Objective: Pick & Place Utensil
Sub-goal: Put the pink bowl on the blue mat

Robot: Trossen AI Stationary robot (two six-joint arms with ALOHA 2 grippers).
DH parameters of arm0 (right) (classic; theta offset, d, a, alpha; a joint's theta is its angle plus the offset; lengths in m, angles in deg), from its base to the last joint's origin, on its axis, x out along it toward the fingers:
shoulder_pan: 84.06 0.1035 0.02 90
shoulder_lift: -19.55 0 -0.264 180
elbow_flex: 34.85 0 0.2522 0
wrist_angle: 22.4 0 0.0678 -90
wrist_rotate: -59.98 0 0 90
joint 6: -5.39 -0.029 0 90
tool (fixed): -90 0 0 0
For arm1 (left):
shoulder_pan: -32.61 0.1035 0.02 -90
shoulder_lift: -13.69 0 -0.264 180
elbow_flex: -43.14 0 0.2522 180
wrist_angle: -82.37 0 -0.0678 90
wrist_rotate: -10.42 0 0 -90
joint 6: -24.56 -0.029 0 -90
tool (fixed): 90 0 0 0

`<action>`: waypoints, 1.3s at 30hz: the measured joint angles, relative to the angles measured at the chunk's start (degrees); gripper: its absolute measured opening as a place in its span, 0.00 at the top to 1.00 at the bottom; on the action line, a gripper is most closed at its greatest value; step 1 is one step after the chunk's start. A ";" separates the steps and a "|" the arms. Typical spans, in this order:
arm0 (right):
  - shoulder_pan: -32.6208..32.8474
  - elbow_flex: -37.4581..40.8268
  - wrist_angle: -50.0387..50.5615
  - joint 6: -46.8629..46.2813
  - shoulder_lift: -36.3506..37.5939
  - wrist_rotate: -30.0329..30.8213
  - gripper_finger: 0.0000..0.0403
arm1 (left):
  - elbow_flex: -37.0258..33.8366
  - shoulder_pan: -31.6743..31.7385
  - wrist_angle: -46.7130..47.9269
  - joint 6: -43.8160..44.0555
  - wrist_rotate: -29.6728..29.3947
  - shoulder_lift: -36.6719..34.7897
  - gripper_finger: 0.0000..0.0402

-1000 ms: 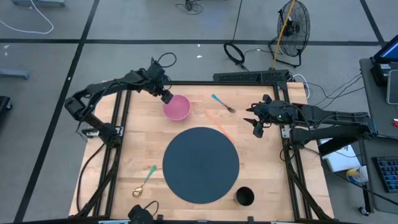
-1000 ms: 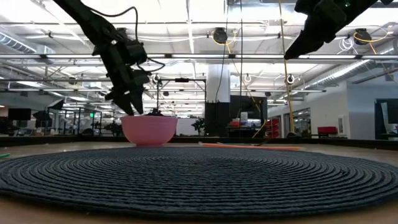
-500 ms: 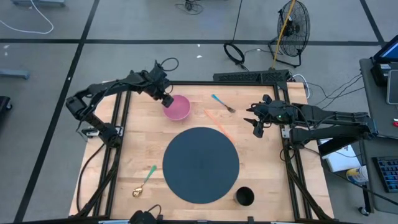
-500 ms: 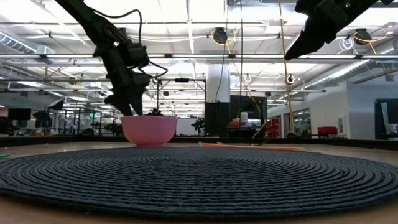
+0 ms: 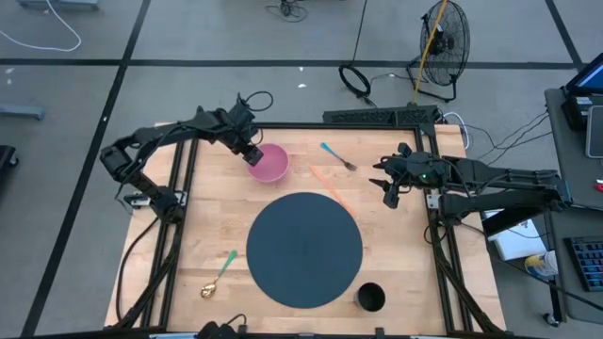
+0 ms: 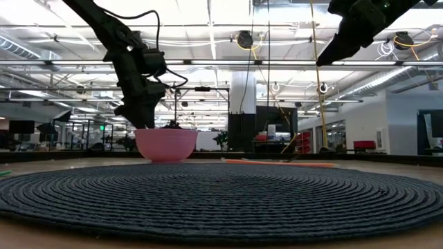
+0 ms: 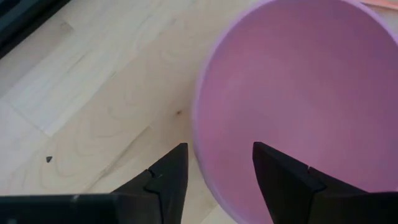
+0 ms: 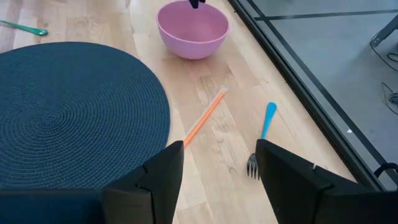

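A pink bowl [image 5: 268, 163] stands on the wooden table at the far left, behind the dark round mat [image 5: 304, 249]. My left gripper [image 7: 217, 162] points steeply down over the bowl's left rim [image 7: 200, 134], open. One finger stands inside the bowl and one outside; I see no touch. A blue-handled fork [image 5: 336, 156] and an orange stick [image 5: 330, 188] lie right of the bowl. A green-handled spoon [image 5: 219, 275] lies near the front left. My right gripper [image 5: 389, 193] hangs open above the table's right side, with nothing between its fingers.
A black cup [image 5: 370, 298] stands at the mat's near right edge. Black frame rails [image 5: 179, 188] run along the table's left and right sides. Bare wood shows between the bowl and the mat.
My left gripper has tipped steeper over the bowl's left rim and sits slightly lower at it. The bowl has stayed in place.
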 joint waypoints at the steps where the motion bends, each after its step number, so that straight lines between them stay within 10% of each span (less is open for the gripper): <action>1: 0.00 0.00 0.00 0.00 0.00 -0.01 0.51 | 0.00 -0.18 0.01 -0.02 -0.01 0.00 0.55; 39: 0.02 0.02 0.02 -0.22 0.00 0.04 0.51 | -0.04 -1.00 1.76 -0.91 -3.01 3.26 0.57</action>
